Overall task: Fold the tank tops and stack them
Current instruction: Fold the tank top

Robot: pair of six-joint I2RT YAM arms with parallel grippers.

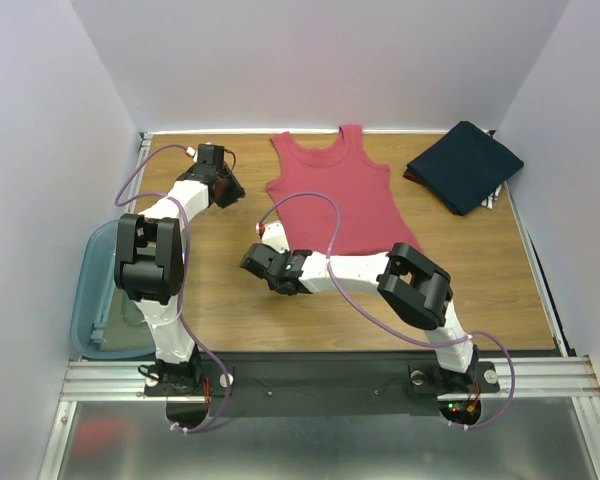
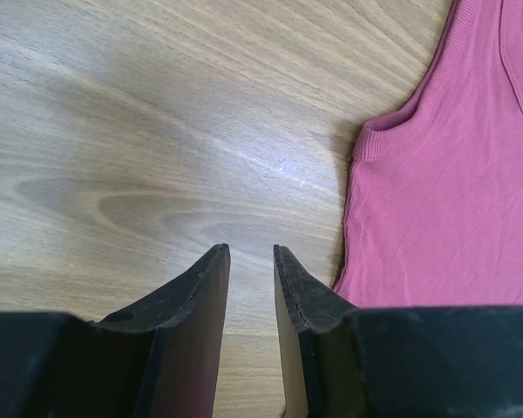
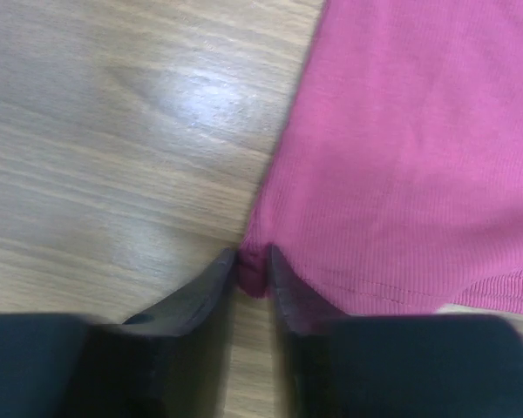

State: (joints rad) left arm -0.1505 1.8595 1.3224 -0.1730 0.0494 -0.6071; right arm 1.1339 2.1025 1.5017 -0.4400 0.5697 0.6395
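Observation:
The dusty red tank top [image 1: 335, 195] lies flat and unfolded at the middle back of the table, straps pointing away. My right gripper [image 1: 260, 255] sits at its near left hem corner. In the right wrist view that corner [image 3: 254, 270] is pinched between the tips of the right gripper [image 3: 254, 257]. My left gripper [image 1: 232, 190] hovers left of the top's left armhole. The left gripper [image 2: 251, 252] stands open over bare wood, with the armhole edge [image 2: 375, 144] to its right. The navy tank top [image 1: 465, 165] lies folded at the back right.
A translucent teal bin [image 1: 90, 300] hangs off the table's left edge beside the left arm. White walls close in the back and both sides. Purple cables loop from both arms over the wooden table [image 1: 230, 310].

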